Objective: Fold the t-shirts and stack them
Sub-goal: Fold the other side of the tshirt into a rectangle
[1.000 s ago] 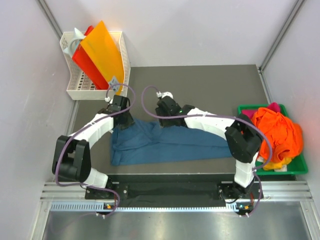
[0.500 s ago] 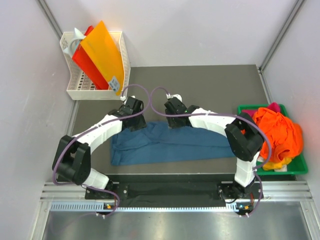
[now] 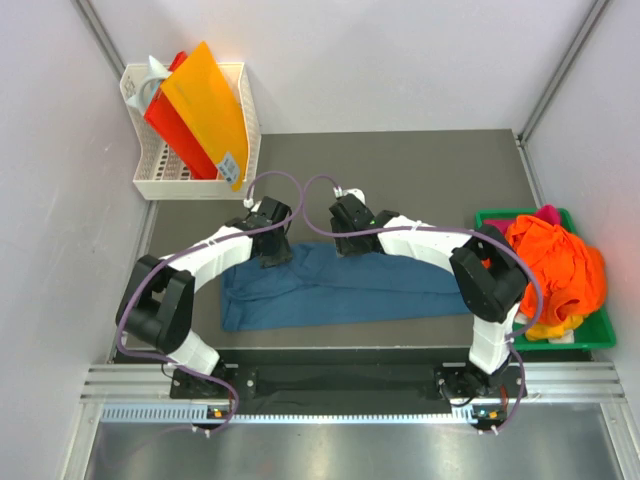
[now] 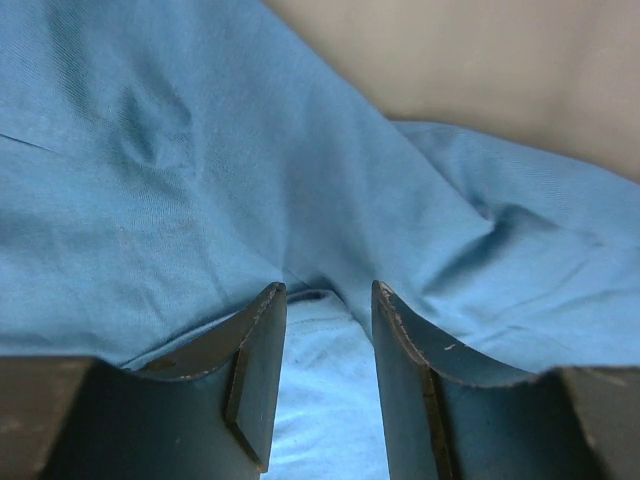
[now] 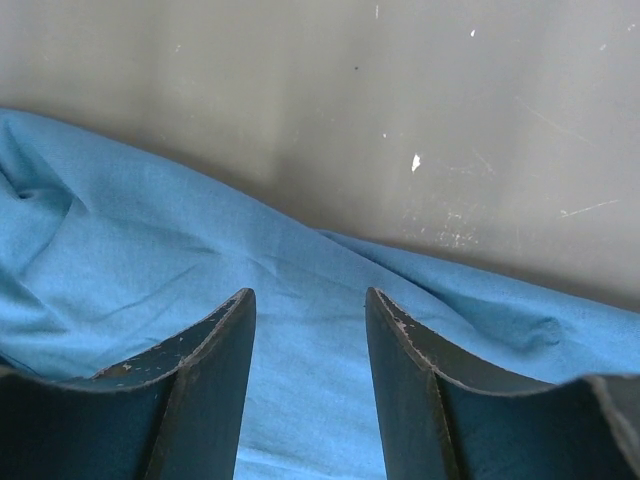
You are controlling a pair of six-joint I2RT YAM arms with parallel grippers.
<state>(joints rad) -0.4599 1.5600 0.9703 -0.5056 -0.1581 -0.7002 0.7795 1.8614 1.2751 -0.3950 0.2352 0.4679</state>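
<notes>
A dark teal-blue t-shirt lies crumpled lengthwise across the near half of the dark table. Both grippers hover low over its far edge, side by side. My left gripper is open, and a lighter patch of the shirt shows in the gap between its fingers. My right gripper is open too, with the blue shirt under it and bare table just beyond. Orange, magenta-pink and yellow t-shirts are piled in the tray.
The green plastic tray stands at the table's right edge. A white basket with orange and red sheets sits at the far left corner. Grey walls close in both sides.
My left gripper has moved right along the shirt's far edge, towards the right gripper. The right gripper shifted slightly right. The shirt's far left part has bunched a little.
</notes>
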